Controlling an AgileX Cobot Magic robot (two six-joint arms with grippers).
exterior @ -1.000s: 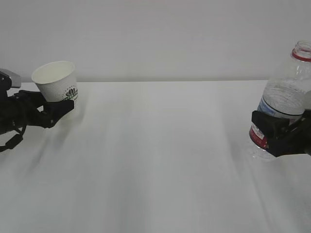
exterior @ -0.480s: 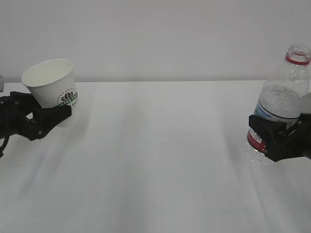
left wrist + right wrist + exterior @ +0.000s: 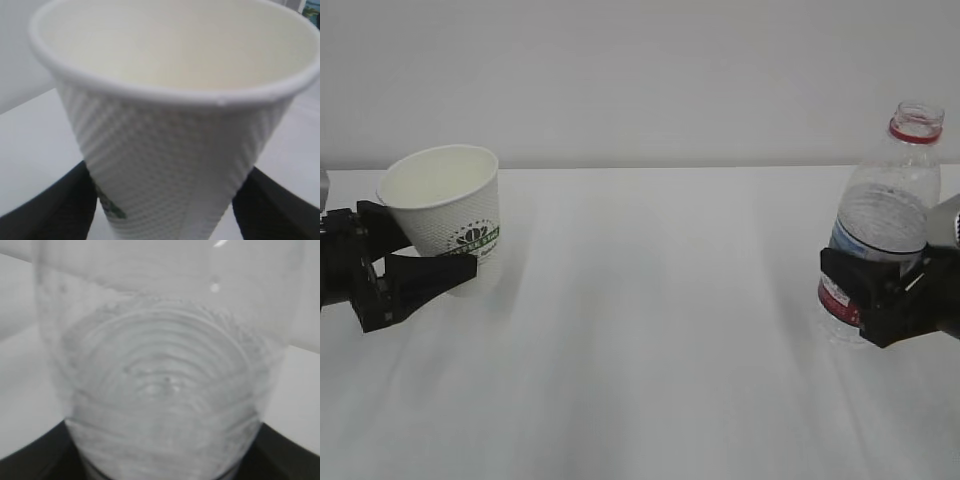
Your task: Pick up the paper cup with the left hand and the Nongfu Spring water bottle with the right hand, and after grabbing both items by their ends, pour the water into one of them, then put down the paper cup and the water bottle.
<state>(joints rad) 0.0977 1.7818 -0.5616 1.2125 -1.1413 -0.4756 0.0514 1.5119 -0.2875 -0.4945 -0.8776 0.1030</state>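
- While we look along the white table (image 3: 650, 330), our left hand (image 3: 405, 280) sits at the far left edge and our right hand (image 3: 880, 295) at the far right, well apart.
- We have the paper cup (image 3: 448, 212) clamped low down between the left hand's black fingers (image 3: 430, 275), which stand fairly wide around its narrow base; the cup leans slightly, mouth up and turned a little toward the camera, with its green logo facing forward.
- From the left wrist view we see the cup (image 3: 170, 125) filling the frame, its cream inside looking dry, and a dark finger (image 3: 50, 210) on each side of its lower wall.
- We grip the Nongfu Spring water bottle (image 3: 885, 215) around its red-and-white label near the bottom; it stands almost upright, uncapped, red neck ring on top.
- Whether the bottle's base touches the table we cannot tell.
- Through the right wrist view we see the clear ribbed bottle (image 3: 165, 380), with the water (image 3: 160, 440) in its lower part.
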